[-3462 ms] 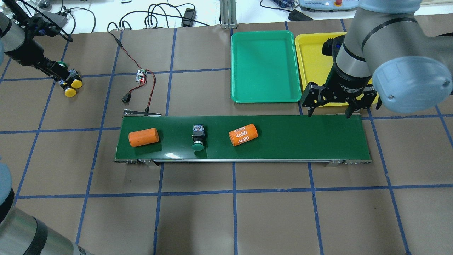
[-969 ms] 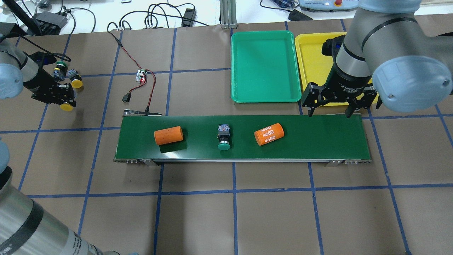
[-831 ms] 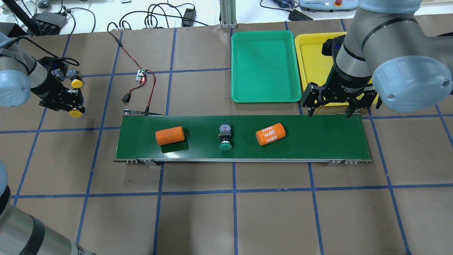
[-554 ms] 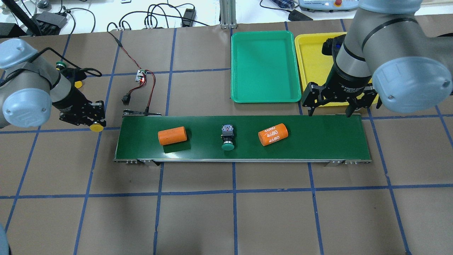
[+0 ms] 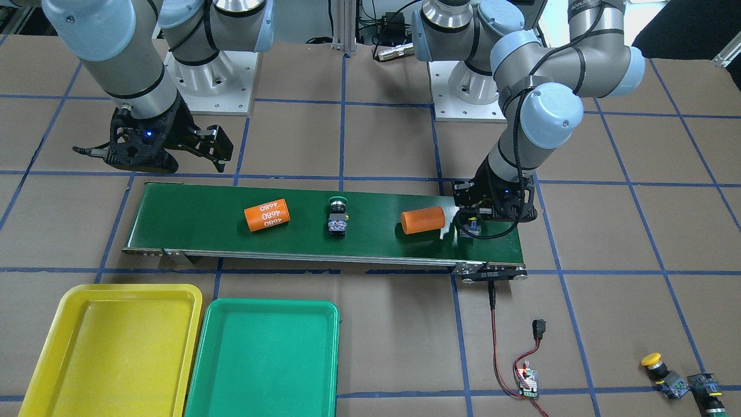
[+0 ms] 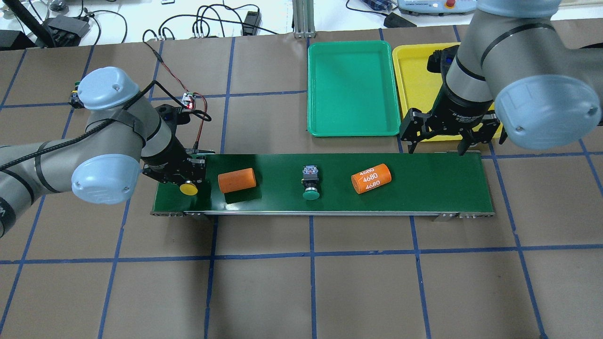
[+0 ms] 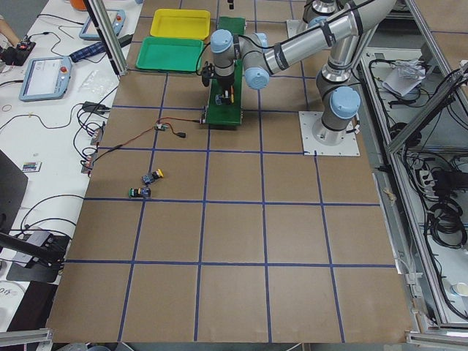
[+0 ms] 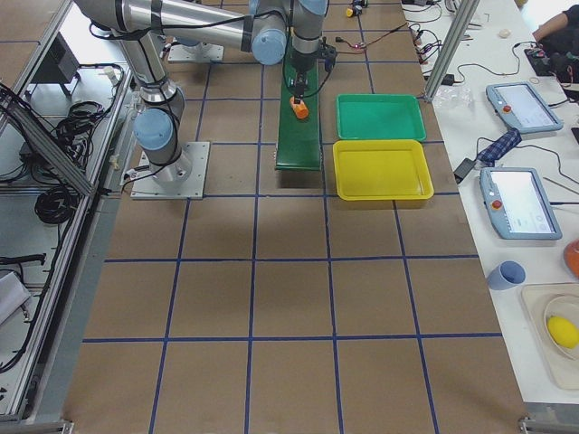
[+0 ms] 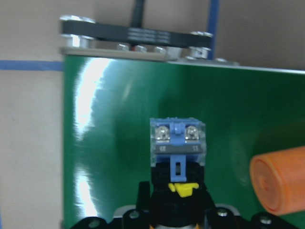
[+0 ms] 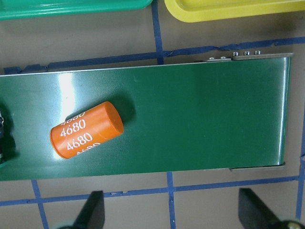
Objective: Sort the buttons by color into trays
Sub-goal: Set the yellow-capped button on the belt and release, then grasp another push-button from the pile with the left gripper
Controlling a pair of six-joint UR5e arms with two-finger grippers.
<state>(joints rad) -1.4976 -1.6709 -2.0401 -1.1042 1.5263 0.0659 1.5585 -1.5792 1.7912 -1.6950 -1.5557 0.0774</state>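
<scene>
- Your left gripper [image 6: 189, 179] clamps a yellow button [image 6: 189, 189] over the belt's [image 6: 424, 188] left end, cap nearward
- Right gripper [image 6: 437, 149] gapes at the right end; green button [image 6: 311, 187] mid-belt, well left

— Where did we see the yellow button [image 6: 189, 189]?
— Over the left end of the belt [image 6: 424, 188], clamped in our left gripper [image 6: 187, 180]. Our right gripper [image 6: 436, 151] hung spread at its far edge.
</scene>
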